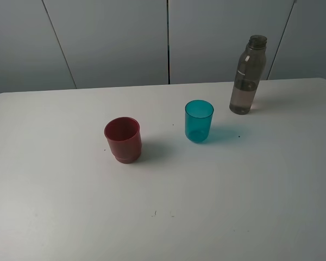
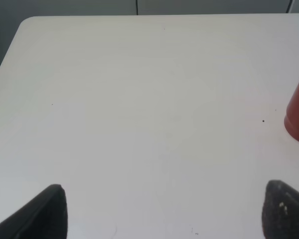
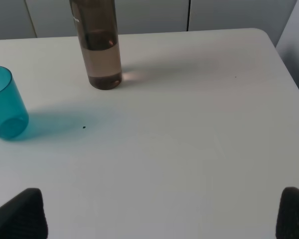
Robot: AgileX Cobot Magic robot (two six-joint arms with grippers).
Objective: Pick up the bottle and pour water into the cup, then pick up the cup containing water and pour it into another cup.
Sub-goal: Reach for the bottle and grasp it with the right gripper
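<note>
Bottle [image 3: 99, 50] isn't in either claw yet, so starting from the claws. The right gripper [image 3: 160, 199] is spread about as wide as it goes, with nothing between its two dark fingertips [image 3: 25, 211] but bare white table [image 1: 206, 206]. The left gripper [image 2: 165, 199] is the same deal: wide open, empty, over bare tabletop.

Both wrists are angled down and forward across the table, and that's all I can tell about the arms. Only the fingertips show.

Out past the right gripper, the bottle stands upright near the table's back edge, with liquid partway up. The teal cup [image 1: 199, 122] is upright near it, closer to the front and toward the middle, not touching. The red cup [image 1: 123, 140] is upright further left, well apart from the teal one. It just peeks in at the edge of the left wrist view.
</note>
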